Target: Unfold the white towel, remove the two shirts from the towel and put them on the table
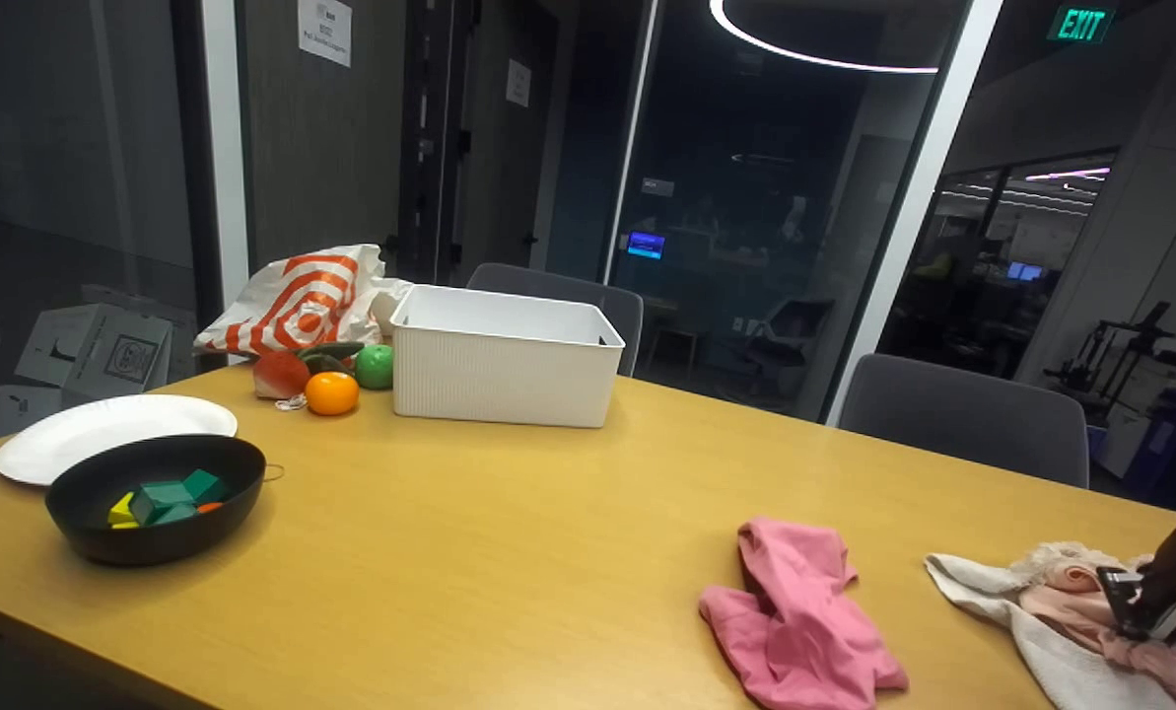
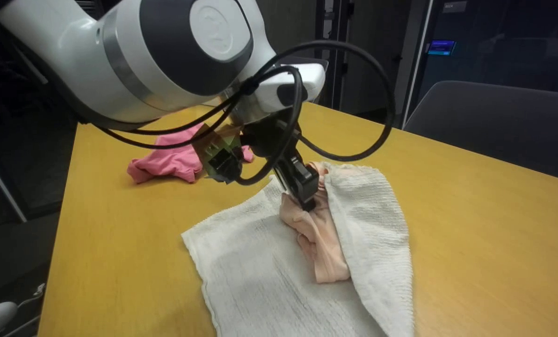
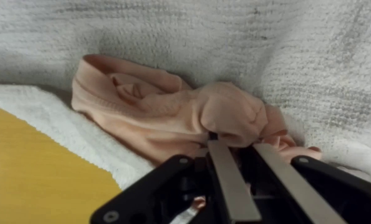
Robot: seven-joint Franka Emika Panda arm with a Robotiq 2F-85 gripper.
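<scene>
Tool (image 3: pixel 237 143): clamped on a bunched fold of the peach-pink shirt (image 2: pixel 325 245), whose cloth bulges just ahead of the fingertips (image 3: pixel 220 150).
Peach-pink shirt: lies on the white towel (image 2: pixel 260 271), one side tucked beneath a turned-over flap; the exposed side is presumably gripped because it alone is within easy reach.
White towel: partly unfolded, one panel spread flat, the other lapping the shirt; a hurried lift could drag this flap along.
Rose-pink shirt (image 1: pixel 809 621): rumpled directly on the counter (image 1: pixel 509 532), apart from the towel, where the task wants it; only the peach-pink shirt is judged to remain.
Counter: smooth, yellowish wood, the destination for both garments. In an exterior view it also bears a white box (image 1: pixel 504 375), an orange fruit (image 1: pixel 332 394), a green fruit-like item (image 1: pixel 375 366), a red-and-white bag (image 1: pixel 282 296), a white plate (image 1: pixel 114 414) and, in front of the plate, a black bowl (image 1: pixel 154 545) holding coloured blocks (image 1: pixel 162 501).
Room: dark glass panels (image 1: pixel 735 177) stand beyond; grey chairs (image 1: pixel 967 419) line the far edge, and a green exit sign (image 1: pixel 1082 25) glows high in the background.
</scene>
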